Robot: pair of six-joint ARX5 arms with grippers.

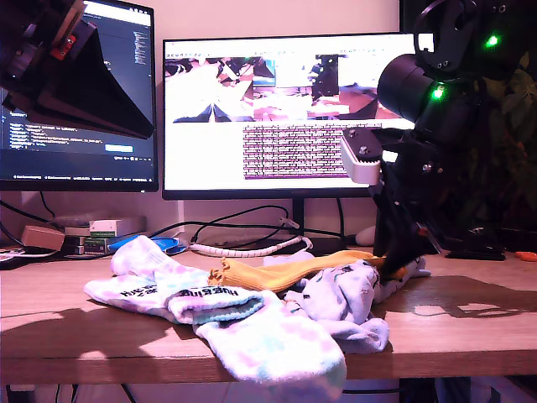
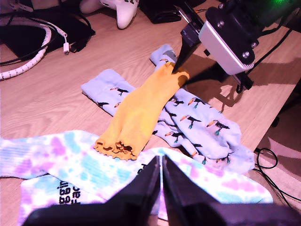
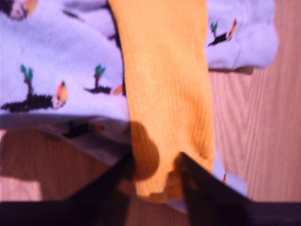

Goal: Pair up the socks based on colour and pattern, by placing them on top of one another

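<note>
Several socks are heaped together on the wooden bench, in front of two lit monitors. A mustard-orange ribbed sock is laid across the pale lavender socks, which carry small toucan prints. Toward the bench's front edge, white socks blotched with pink and teal are spread, black lettering showing on their cuffs; one of them hangs slightly over the edge.

At the exterior view's right, the second hand is lowered onto the far end of the orange sock. Its two dark fingers are seen still apart at that sock's end, with the fabric lying flat between them, so the sock is not yet pinched there. A lavender sock is lying directly under the same spot.

The first hand is held above the blotched socks, its fingers brought almost together with only a thin slit between them and nothing gripped.

A white game controller and a coiled white cable are seen toward the back of the bench.
</note>
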